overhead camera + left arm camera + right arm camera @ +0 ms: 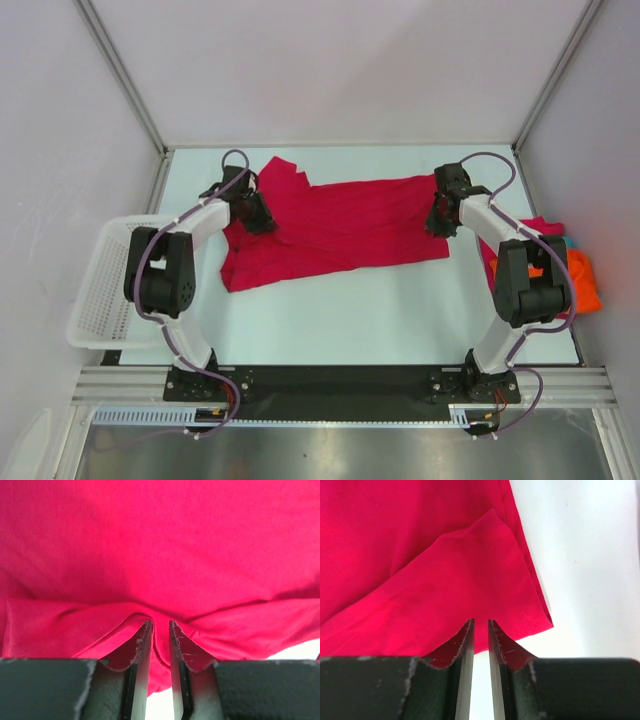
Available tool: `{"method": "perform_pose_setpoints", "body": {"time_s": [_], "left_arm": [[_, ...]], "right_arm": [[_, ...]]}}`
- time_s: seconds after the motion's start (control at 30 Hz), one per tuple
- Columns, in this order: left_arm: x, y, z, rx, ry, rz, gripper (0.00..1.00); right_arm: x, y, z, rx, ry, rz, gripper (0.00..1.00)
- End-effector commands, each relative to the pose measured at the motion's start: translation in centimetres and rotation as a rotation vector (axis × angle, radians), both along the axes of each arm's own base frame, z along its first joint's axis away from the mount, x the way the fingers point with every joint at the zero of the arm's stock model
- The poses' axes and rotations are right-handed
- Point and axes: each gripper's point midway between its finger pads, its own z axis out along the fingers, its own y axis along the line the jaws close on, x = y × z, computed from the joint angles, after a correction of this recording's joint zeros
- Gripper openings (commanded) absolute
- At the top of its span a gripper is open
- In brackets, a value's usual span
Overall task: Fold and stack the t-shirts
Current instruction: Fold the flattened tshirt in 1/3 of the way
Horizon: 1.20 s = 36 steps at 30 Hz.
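A crimson red t-shirt [340, 225] lies spread across the far half of the white table [350, 320]. My left gripper [258, 215] is down on its left part. In the left wrist view the narrow jaws [160, 622] pinch a raised fold of the red cloth [160, 545]. My right gripper [438, 222] is at the shirt's right edge. In the right wrist view its jaws [480, 621] stand nearly together with the hem of the flat red cloth [420, 555] between the tips. More t-shirts lie heaped at the table's right edge: orange [585, 280], pink [540, 228] and a bit of teal [572, 243].
A white lattice basket [95, 300] hangs off the table's left edge beside the left arm. White walls and metal posts enclose the table on three sides. Bare white tabletop lies between the red shirt and the arms' bases.
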Motion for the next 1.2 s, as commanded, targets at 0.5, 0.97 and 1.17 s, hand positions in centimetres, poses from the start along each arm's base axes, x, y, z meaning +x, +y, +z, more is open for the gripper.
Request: {"method": "perform_pose_setpoints", "body": {"time_s": [0.5, 0.97, 1.17], "left_arm": [[6.7, 1.6, 0.5, 0.009, -0.038, 0.056, 0.24], [-0.9, 0.1, 3.9, 0.008, -0.078, -0.015, 0.24], [-3.4, -1.9, 4.0, 0.005, -0.092, -0.066, 0.24]], "right_arm": [[-0.2, -1.0, 1.4, -0.058, -0.026, 0.011, 0.22], [-1.0, -0.7, 0.9, -0.057, -0.018, 0.023, 0.21], [-1.4, -0.4, 0.4, -0.057, -0.011, 0.031, 0.21]]}}
